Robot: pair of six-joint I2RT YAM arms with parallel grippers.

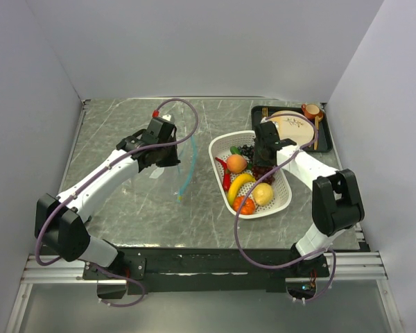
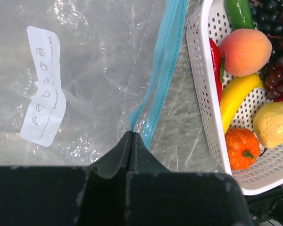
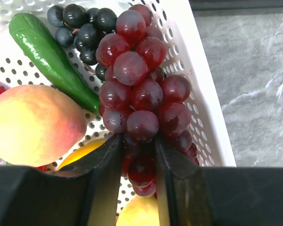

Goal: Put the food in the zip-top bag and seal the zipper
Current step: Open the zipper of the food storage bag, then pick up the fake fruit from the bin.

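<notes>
At right gripper [image 3: 137, 143], lower centre: pinched narrow on lowest berries of red grape bunch [image 3: 137, 89], low in white perforated basket [image 3: 200, 70], likely to lift cluster whole. Peach [image 3: 33, 125] at left, green piece [image 3: 52, 56] upper left.

At left gripper [image 2: 132, 137]: clamped on zip-top bag [image 2: 85, 70] edge partway along teal zipper [image 2: 162, 61], probably to keep mouth presented. Bag left of basket, near.

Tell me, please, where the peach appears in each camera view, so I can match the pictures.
Top external: the peach sits right of centre, in the basket's left half.
Left wrist: upper right, just above the banana.
Right wrist: left edge, mid-height, left of the grapes.
Shared landmark: the white perforated basket holding it.
</notes>
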